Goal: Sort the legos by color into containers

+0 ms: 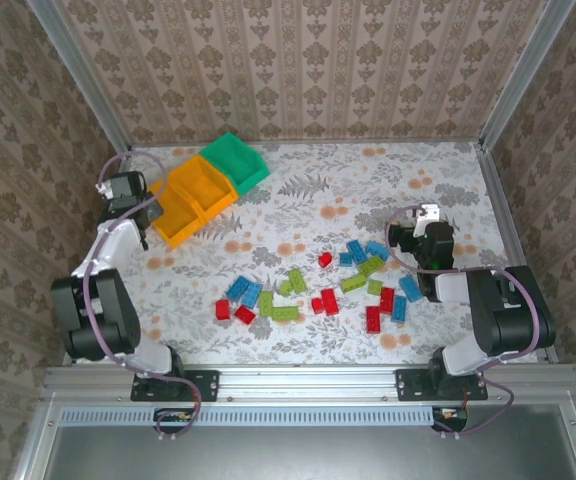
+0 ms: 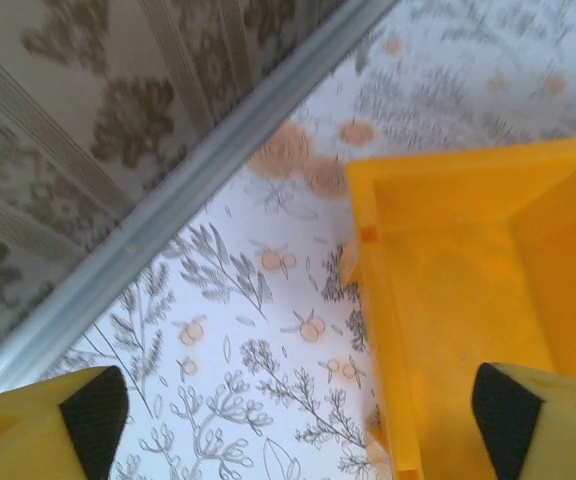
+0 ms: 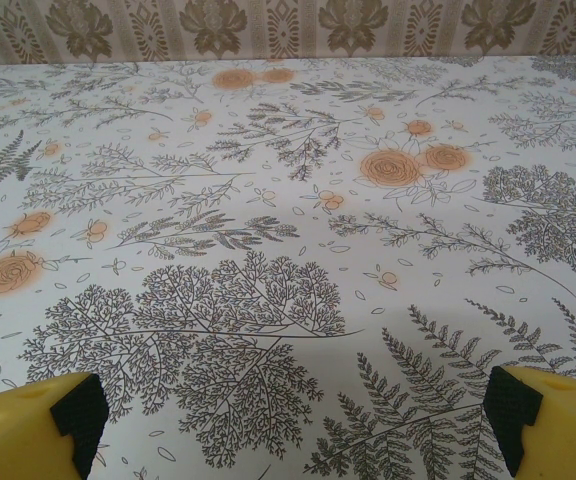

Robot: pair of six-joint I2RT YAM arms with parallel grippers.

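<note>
Hovering with jaws spread wide and empty, the left gripper point(image 2: 298, 430) looks down on the outer wall of an orange bin point(image 2: 380, 300), whose visible part holds nothing. The right gripper point(image 3: 293, 425) also stands wide open, nothing between its fingers, above the bare patterned table point(image 3: 288, 200) toward its right edge. The containers point(image 1: 200, 205), two orange and a green bin point(image 1: 236, 160), sit joined in a row near the table's far left corner. The legos point(image 1: 318, 290), red, blue and lime green, lie scattered mid-table toward the near edge, well apart from the bins. The bricks look light, rigid and smooth. A pinch across two flat opposite sides of one brick lying clear of its neighbours should hold best.
</note>
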